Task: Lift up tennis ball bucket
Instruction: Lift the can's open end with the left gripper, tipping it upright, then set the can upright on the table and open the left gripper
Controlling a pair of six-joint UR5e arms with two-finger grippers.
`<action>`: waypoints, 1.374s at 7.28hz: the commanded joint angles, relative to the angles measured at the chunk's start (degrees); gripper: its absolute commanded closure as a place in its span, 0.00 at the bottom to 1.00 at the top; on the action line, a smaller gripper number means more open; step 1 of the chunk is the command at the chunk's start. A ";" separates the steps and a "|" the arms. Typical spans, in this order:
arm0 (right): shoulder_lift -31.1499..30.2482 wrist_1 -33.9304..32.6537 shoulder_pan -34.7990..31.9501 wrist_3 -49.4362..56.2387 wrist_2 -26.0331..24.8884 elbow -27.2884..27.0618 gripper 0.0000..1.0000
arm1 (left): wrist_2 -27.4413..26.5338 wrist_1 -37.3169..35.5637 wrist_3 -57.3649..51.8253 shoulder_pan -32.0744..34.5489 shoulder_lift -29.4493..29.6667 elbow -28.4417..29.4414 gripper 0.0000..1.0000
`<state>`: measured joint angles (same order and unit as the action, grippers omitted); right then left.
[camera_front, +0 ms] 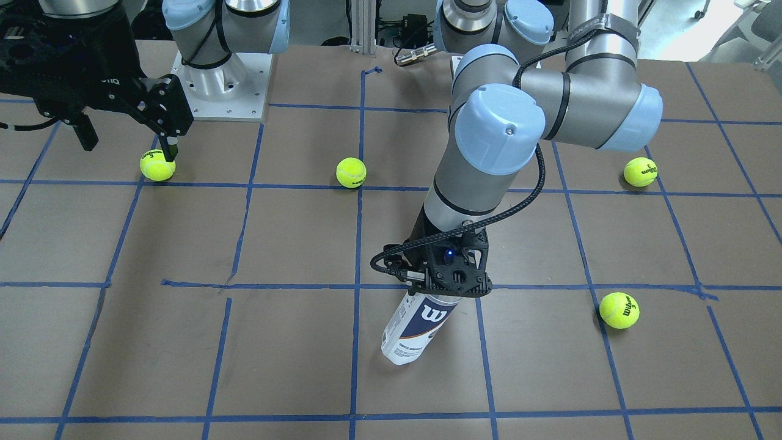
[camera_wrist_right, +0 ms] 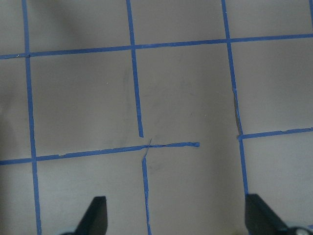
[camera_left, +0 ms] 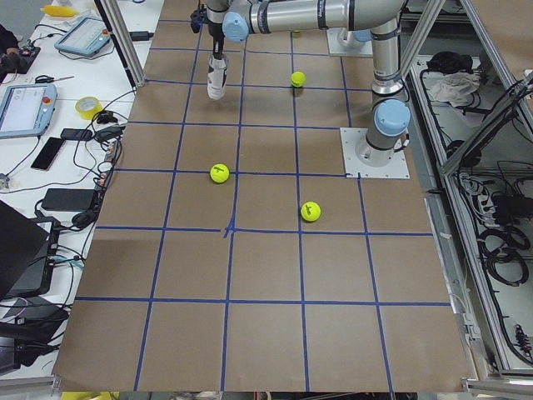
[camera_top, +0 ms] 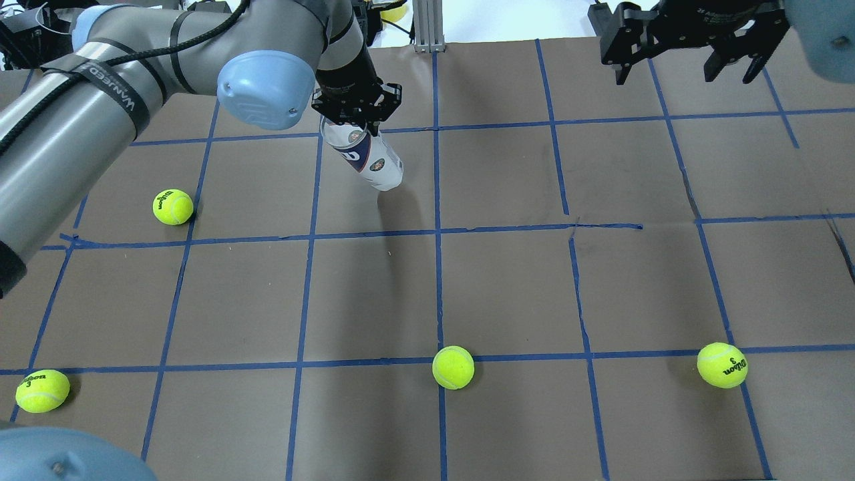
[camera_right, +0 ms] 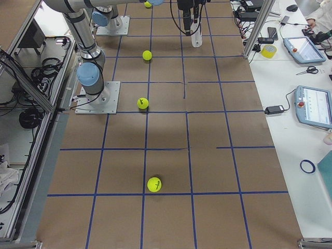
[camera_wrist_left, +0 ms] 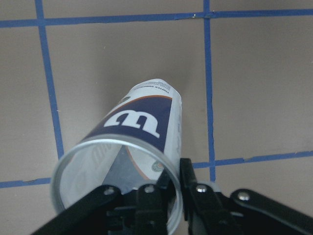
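1. Jaws of the left gripper (camera_front: pixel 451 282) pinch the open silvery rim of the ball tube (camera_front: pixel 420 327). In the wrist view one finger (camera_wrist_left: pixel 152 197) sits inside the rim and the other outside it.
2. The ball tube is a clear tube with a white and navy label. It hangs tilted from that grip, open end up under the gripper and closed end low over the table (camera_front: pixel 183 342). Whether its base touches the table cannot be told.
3. It sits near the middle of the table's length, on the operators' side.
4. Jaws of the right gripper (camera_top: pixel 674 63) are spread wide and hold nothing. Its wrist view shows only brown table and blue tape lines (camera_wrist_right: pixel 134 93) between the fingertips.
5. Five tennis balls (camera_top: pixel 453 367) lie scattered on the table, all well apart from the ball tube.
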<state>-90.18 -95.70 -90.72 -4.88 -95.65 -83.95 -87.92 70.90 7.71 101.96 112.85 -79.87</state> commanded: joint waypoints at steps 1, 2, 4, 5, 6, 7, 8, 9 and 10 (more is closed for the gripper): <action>0.00 -0.10 -0.07 -0.22 0.64 -0.07 0.00 | -6.69 -3.56 -3.20 1.39 2.27 1.20 1.00; 0.09 0.51 0.02 -0.22 0.38 -0.07 0.00 | -7.08 -3.58 -3.48 2.62 2.98 1.21 1.00; 0.09 0.69 0.19 -0.13 0.21 -0.07 0.00 | -7.09 -2.96 -3.58 2.72 3.60 1.12 1.00; 0.00 0.60 0.11 -0.22 0.47 -0.59 0.00 | -7.35 -2.44 -3.31 2.72 3.60 1.12 1.00; 0.00 0.60 0.19 -0.22 0.47 -0.77 0.00 | -6.74 -2.43 -2.96 2.72 3.60 1.12 0.35; 0.00 0.69 0.19 -0.22 0.38 -0.77 0.00 | -4.73 -2.43 -2.96 2.72 3.77 1.03 0.20; 0.00 -0.18 0.11 -0.31 0.90 -0.77 0.00 | -4.54 -2.52 -2.96 2.63 3.95 1.20 0.13; 0.09 -0.10 0.11 -0.74 1.34 -0.77 0.00 | -3.41 -3.13 -2.79 2.72 1.78 1.38 0.00; 0.09 0.16 0.02 -0.75 1.61 -0.77 0.00 | -2.09 -3.14 -2.52 3.07 0.19 2.08 0.00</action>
<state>-90.13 -95.66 -90.63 -5.46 -94.45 -84.72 -91.47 67.98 4.92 104.74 114.93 -78.38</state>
